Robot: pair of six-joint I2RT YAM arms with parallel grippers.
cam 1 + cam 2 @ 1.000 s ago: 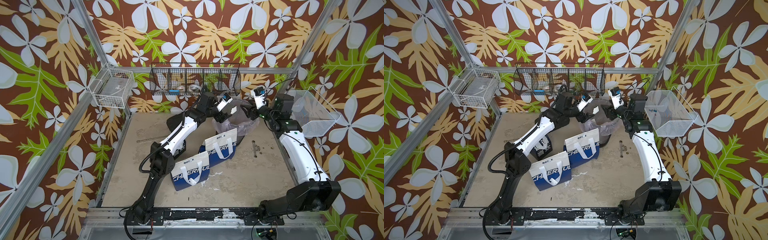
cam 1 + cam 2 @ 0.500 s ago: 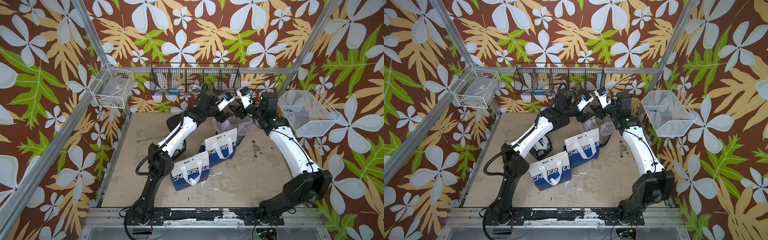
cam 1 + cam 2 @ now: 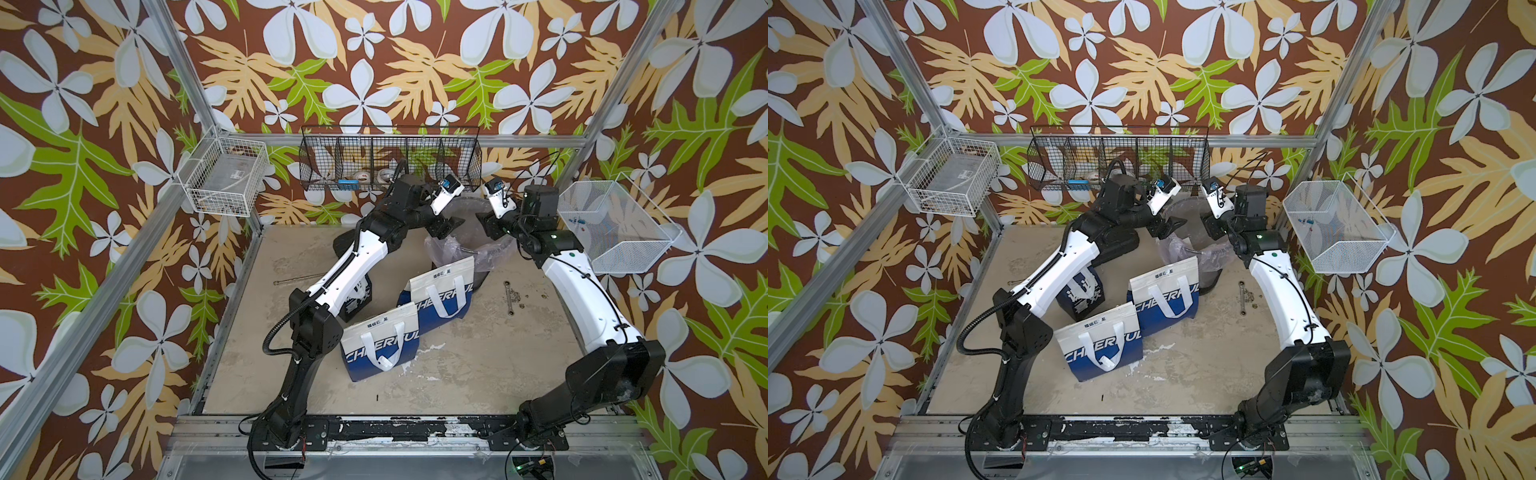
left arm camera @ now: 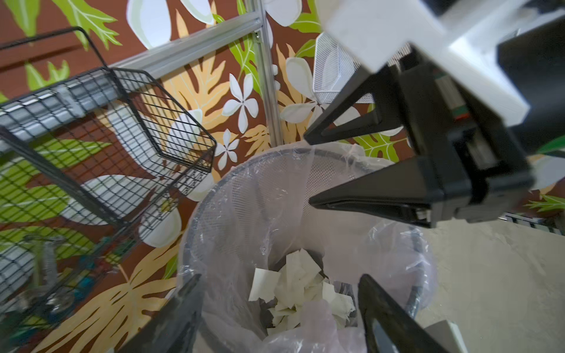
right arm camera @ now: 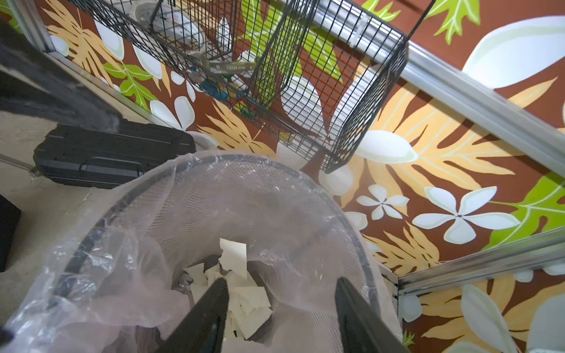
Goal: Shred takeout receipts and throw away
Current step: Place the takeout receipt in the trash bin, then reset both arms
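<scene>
In the left wrist view, the left fingers (image 4: 183, 311) and the right fingers (image 4: 382, 195) both stand spread and empty above the lined bin (image 4: 244, 195), with the torn receipts (image 4: 301, 290) lying at its bottom, below and between the left fingers.

"CHEERFUL" on front bag (image 3: 380, 347) and rear bag (image 3: 440, 301)

Lab test cell — aluminium frame (image 3: 532, 141)
</scene>
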